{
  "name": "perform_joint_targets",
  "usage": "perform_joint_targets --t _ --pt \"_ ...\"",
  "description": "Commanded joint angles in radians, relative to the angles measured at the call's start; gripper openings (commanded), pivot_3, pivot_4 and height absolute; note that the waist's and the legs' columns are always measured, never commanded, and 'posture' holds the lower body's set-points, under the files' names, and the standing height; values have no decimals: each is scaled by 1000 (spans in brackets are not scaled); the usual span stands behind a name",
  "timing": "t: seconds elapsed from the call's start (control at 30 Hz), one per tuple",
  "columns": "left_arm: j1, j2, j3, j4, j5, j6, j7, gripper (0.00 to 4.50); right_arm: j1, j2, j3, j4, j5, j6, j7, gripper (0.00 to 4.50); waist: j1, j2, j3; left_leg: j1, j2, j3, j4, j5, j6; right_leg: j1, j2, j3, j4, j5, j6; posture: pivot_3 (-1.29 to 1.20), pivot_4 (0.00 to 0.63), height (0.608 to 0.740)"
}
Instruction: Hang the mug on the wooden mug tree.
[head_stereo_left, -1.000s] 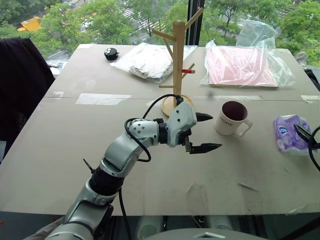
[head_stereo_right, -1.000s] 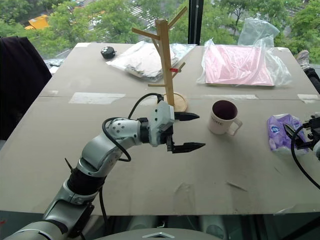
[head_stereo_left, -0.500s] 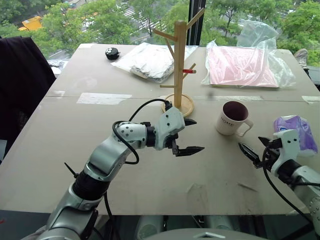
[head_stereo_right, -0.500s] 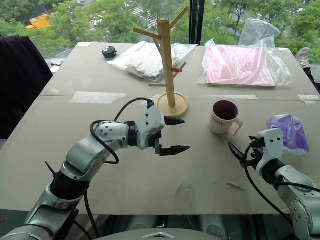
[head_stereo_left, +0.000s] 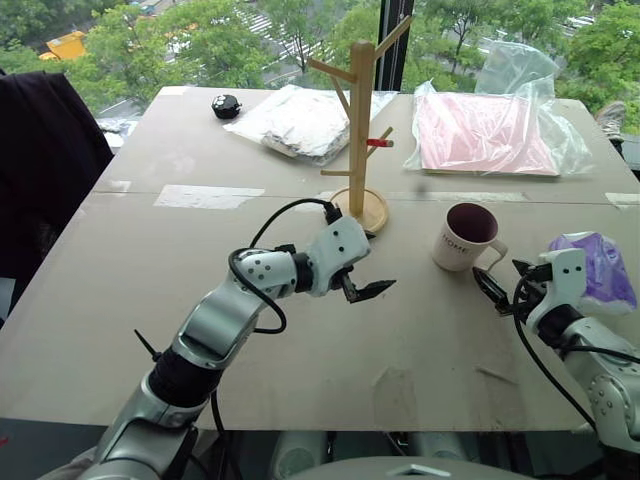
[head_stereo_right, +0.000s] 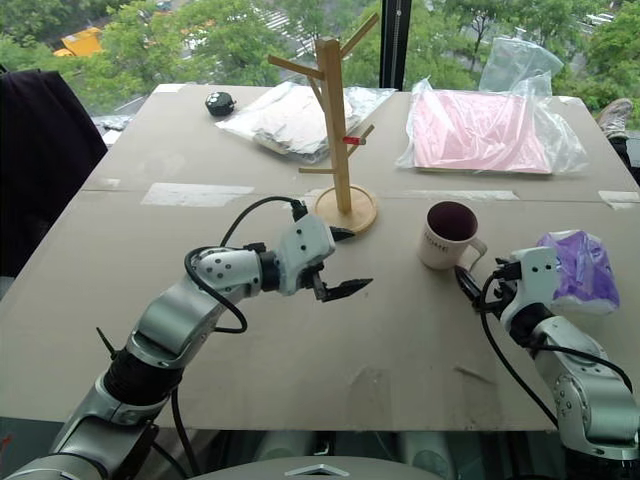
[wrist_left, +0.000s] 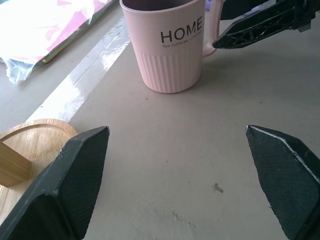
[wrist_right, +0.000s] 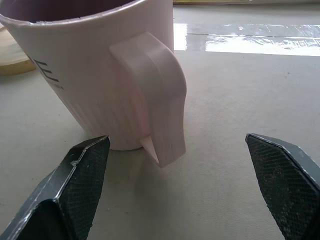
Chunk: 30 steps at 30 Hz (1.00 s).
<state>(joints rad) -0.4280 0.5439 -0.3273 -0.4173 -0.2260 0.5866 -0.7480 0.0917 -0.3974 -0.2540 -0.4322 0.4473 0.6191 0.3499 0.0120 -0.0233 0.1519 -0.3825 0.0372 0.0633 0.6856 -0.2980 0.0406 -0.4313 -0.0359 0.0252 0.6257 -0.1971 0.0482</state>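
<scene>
The mug (head_stereo_left: 463, 236) stands upright on the counter (head_stereo_left: 200, 250), right of the wooden mug tree (head_stereo_left: 358, 130). The right hand (head_stereo_left: 497, 293) reaches low toward its handle, fingers spread wide and empty. The left hand (head_stereo_left: 365, 277) hovers left of the mug, likewise open and empty.

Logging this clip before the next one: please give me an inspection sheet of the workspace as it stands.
Surface: grey table, taped seams, scuffed.
Job's things: mug upright on the table, handle toward the right gripper; mug tree upright, pegs bare.
Clutter: purple tissue pack, pink bagged item, white bagged item, small black object.
Grippers: left gripper open, apart from the mug; right gripper open at the handle, no grip.
Cables: black cable looping over the left wrist.
Surroundings: window, trees outside.
</scene>
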Motion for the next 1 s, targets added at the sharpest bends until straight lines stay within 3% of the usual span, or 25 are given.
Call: perform_joint_targets --t 0.03,0.2,0.37,0.5,0.53,0.77,0.83,1.0 --pt "-4 -8 9 -31 -4 -8 -8 4500 -23 7 5 15 -20 -48 -4 4393 0 0 0 0 0 0 0 0 0 0 0 0 0 0 0 0 150 740" --pt "-7 -14 16 -26 -2 -12 -8 4500 -50 22 21 65 -39 -99 7 4393 -1 0 0 0 0 0 0 0 0 0 0 0 0 0 0 0 150 740" --pt "-3 -31 30 -46 -21 1 -3 4500 -68 15 49 106 -67 -129 30 2342 -1 0 0 0 0 0 0 0 0 0 0 0 0 0 0 0 150 740" --pt "6 -32 38 -49 -21 2 5 4500 -88 14 66 134 -79 -140 42 304 -1 0 0 0 0 0 0 0 0 0 0 0 0 0 0 0 150 740" --pt "11 -30 42 -49 -21 0 7 4500 -91 14 69 140 -82 -142 44 43 -1 0 0 0 0 0 0 0 0 0 0 0 0 0 0 0 150 740" --pt "84 -55 88 -20 -39 -41 25 4500 -147 -25 78 146 -89 -130 77 43 -3 0 0 0 0 1 0 0 0 0 0 1 1 0 0 0 150 740" --pt "121 -94 128 -11 -71 -69 44 4500 -185 -57 83 133 -78 -108 103 43 -3 0 0 1 0 1 0 0 0 0 0 1 1 0 0 0 150 740" --pt "240 -278 275 -19 -203 -228 110 4500 -407 -265 207 137 -103 -57 314 43 -14 2 1 1 0 4 1 0 0 0 -1 3 1 1 0 0 150 740"
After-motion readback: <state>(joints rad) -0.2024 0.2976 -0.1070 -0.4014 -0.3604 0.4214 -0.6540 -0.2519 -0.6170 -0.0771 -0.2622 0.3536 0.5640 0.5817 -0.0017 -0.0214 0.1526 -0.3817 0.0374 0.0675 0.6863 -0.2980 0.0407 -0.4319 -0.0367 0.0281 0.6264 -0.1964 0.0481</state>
